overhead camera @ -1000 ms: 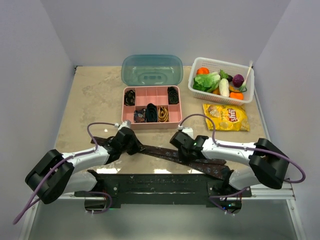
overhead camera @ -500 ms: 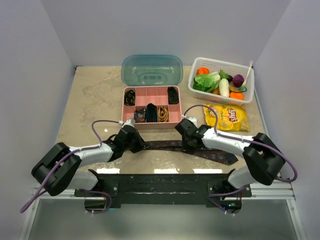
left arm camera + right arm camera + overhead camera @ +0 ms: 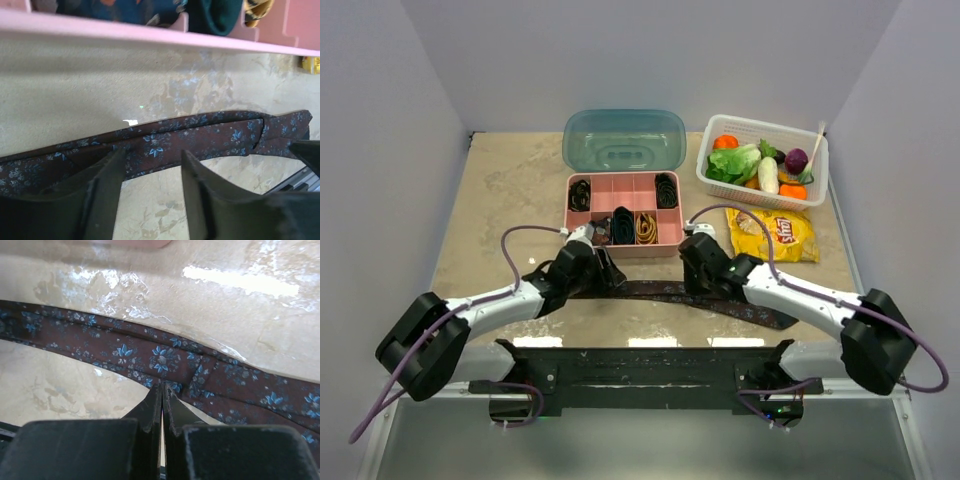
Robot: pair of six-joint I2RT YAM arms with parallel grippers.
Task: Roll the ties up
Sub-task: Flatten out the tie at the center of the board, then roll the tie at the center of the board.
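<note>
Top external: maroon tie lies flat on the table, running left-right just near of the pink box. Its wide end is off to the right, angling nearer. Left gripper sits over the tie's left part, right gripper over its middle.

Left wrist: left gripper has its fingers apart. The tie with its blue flower print passes across the gap, and the box wall is just beyond.

Right wrist: right gripper has its fingers pressed together, tips at the tie's near edge. Cannot tell whether any cloth is caught between them. There is a small fold in the tie just right of the tips.

Box compartments hold rolled ties: black coils, a gold coil. The teal lid is open at the box's far side. A white basket of vegetables is far right, with a chips bag just near of it.
</note>
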